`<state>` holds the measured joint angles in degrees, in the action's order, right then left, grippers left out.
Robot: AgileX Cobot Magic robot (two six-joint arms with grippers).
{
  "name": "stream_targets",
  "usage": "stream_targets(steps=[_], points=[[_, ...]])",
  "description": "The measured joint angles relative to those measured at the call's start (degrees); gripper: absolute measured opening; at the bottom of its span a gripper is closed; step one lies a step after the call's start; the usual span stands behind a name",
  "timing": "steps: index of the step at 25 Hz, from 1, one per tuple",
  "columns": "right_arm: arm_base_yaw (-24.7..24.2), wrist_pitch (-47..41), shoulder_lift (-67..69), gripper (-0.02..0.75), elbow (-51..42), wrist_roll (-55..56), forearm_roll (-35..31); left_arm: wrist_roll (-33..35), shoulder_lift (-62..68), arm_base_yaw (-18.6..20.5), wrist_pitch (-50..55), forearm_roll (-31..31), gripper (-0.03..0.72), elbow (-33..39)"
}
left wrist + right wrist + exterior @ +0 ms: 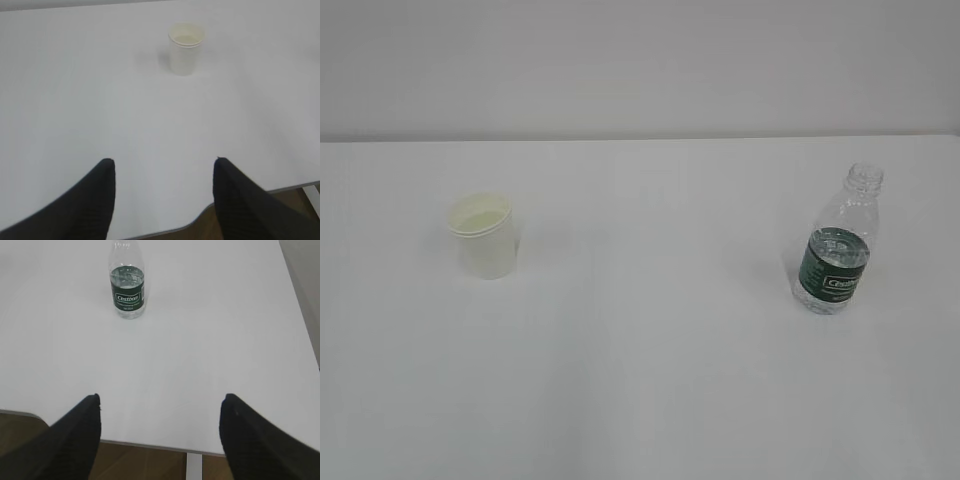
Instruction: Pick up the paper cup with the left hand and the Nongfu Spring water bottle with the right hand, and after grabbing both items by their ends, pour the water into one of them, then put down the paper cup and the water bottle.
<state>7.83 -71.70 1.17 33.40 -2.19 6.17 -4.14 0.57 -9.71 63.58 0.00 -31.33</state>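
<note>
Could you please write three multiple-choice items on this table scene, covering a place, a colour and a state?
1. Seen from the exterior view, where does the paper cup stand relative to the water bottle?
A. to its left
B. to its right
C. touching it

2. What colour is the bottle's label band?
A. red
B. dark green
C. yellow

3. What state is the left tool in?
A. shut on the cup
B. shut, holding nothing
C. open, short of the cup

Key: 1 A, the cup is left and the bottle far right; 2 B, the band is dark green with white lettering; 3 C, its fingers are spread, with the cup well ahead.
</note>
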Motion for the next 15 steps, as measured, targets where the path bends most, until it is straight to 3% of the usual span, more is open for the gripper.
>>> stream_targets(steps=[15], points=[[0.00,2.11,0.00,0.552,-3.04,-0.02,0.44,0.00,0.00,0.00,-0.44,0.64,0.431,0.47]])
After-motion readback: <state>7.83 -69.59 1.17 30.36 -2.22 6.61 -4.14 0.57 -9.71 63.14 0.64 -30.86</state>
